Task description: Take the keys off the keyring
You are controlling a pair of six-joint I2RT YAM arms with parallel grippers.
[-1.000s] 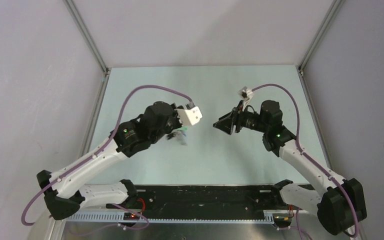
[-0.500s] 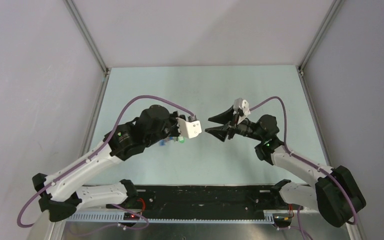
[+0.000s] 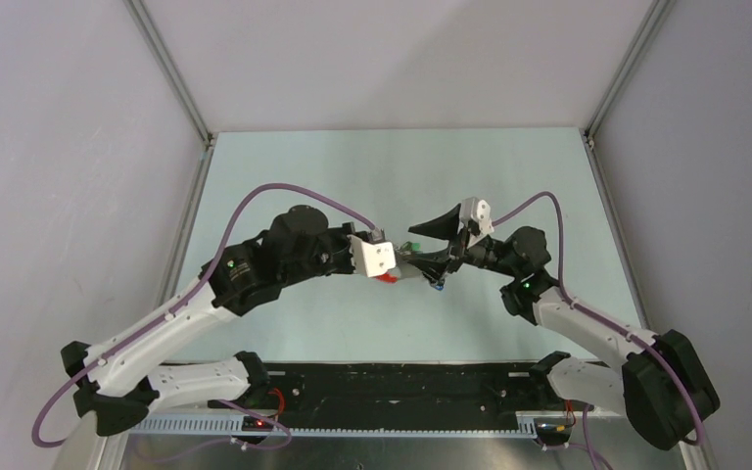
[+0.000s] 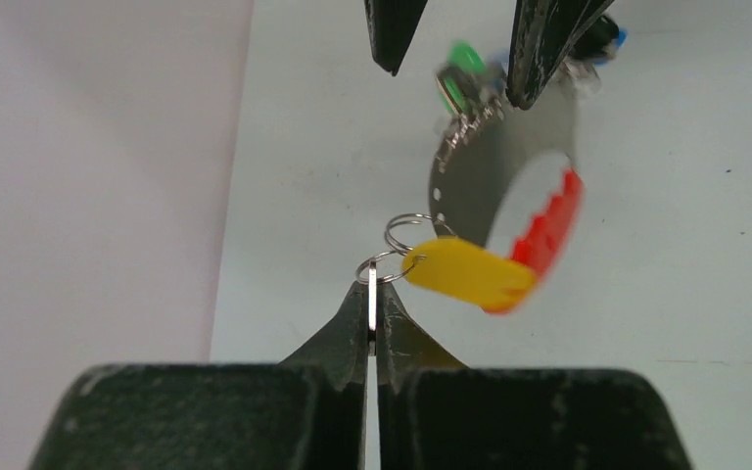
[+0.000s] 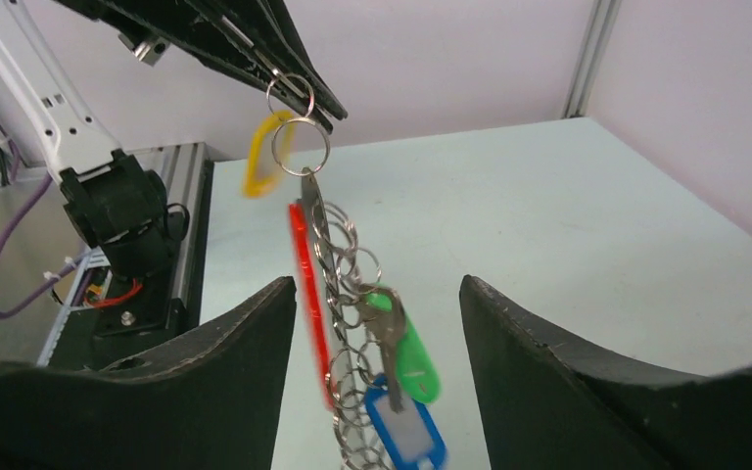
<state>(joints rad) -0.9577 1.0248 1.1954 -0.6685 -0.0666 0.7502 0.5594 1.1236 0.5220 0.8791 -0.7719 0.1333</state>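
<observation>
Have the left gripper (image 4: 372,289) nearest, jaws pressed together on a thin split ring (image 4: 364,266), held up clear of the table (image 4: 313,147). See a second small ring (image 4: 389,232) linked just past it, with a yellow key tag (image 4: 470,272) hanging alongside. Next find the keyring (image 4: 447,186) dangling from those rings in the air between the two arms: silver-grey metal arc joined to a red plastic crescent. Further along see a chain of small rings (image 5: 348,294) running down beside the red crescent and carrying the keys (image 5: 414,362), green head above, blue head (image 5: 406,436) lowest in the right wrist view. Beyond that have the right gripper (image 5: 377,294) spread wide, one finger either side of the hanging chain and keys. Can't tell whether either finger touches them.
</observation>
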